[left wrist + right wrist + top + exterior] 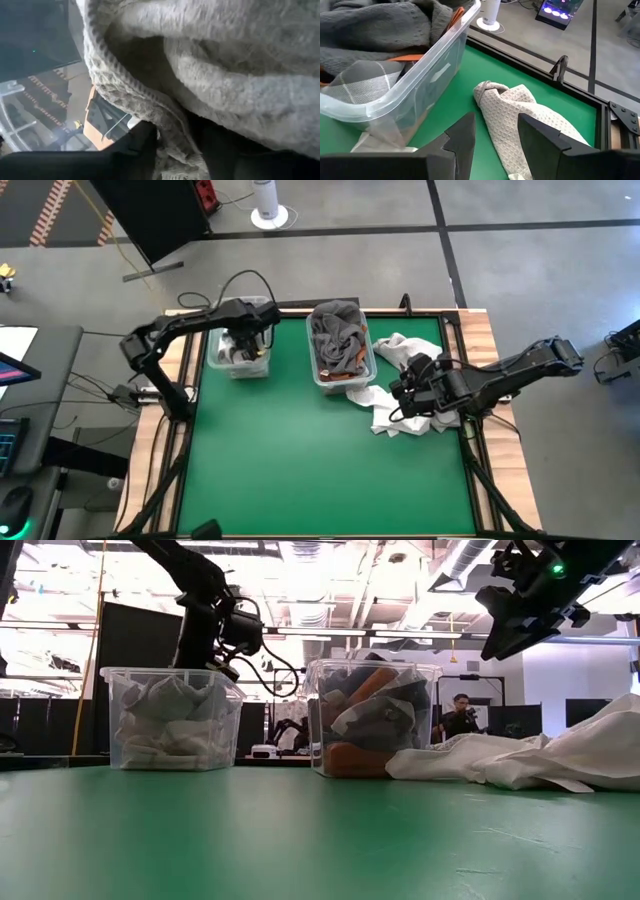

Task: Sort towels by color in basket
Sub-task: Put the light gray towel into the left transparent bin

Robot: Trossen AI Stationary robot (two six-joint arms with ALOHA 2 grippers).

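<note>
The near half of the tabletop (300,470) is lying open. Two bins (240,352) (342,345) are blocking the far edge, white towels (400,405) are crowding the right side, with a passable gap lying between the bins.

The green surface (300,470) has a wooden border and stands on a grey concrete floor (540,205) crossed by dark lines. A white cylindrical stand (266,202) sits on the floor beyond it, beside a black panel (150,215). Behind, bright ceiling lights (330,585) glare, and a person (460,718) is far off.
</note>
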